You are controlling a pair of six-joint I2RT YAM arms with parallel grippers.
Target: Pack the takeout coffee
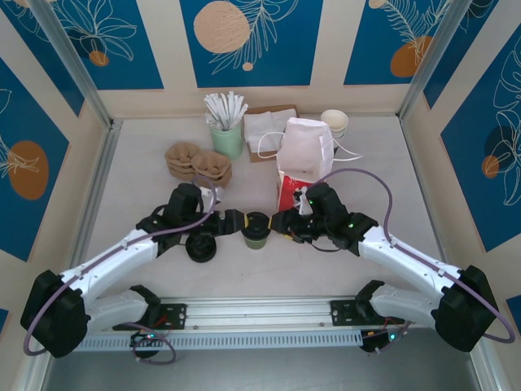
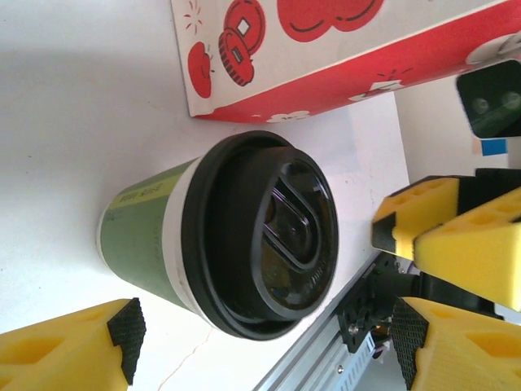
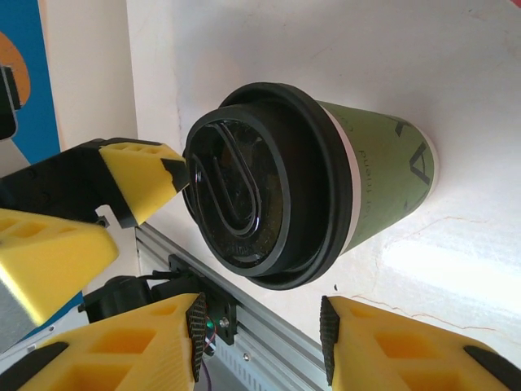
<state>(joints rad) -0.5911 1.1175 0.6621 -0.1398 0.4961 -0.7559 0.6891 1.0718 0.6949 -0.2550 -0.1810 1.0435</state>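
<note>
Yellow fingers (image 2: 57,358) of the left gripper (image 2: 267,346) sit closest to the lens in the left wrist view, one on each side of the takeout coffee (image 2: 220,236). Jaws wide apart. White table (image 2: 73,122) shows between each black pad and the cup. Grips nothing.

Cup: olive-green, black lid (image 3: 244,204) on. Stands upright near the front centre of the table, between the two grippers.

Right gripper (image 3: 260,334): jaws part open, gap between the pads empty. Cup lies just ahead of the fingertips, not between them. Holds nothing. In the right wrist view one left-gripper fingertip meets the lid's rim; whether it touches cannot be told.

Red-and-white paper bag (image 1: 303,155): upright, just behind the cup and slightly to the right, apart from it.

Black disc (image 1: 201,247): flat on the table left of the cup, just beside the left arm.

Further back:
- cardboard cup carriers (image 1: 198,163)
- green cup of white sticks (image 1: 226,130)
- napkins (image 1: 264,124)
- stack of white cups (image 1: 334,122), near the back wall
</note>
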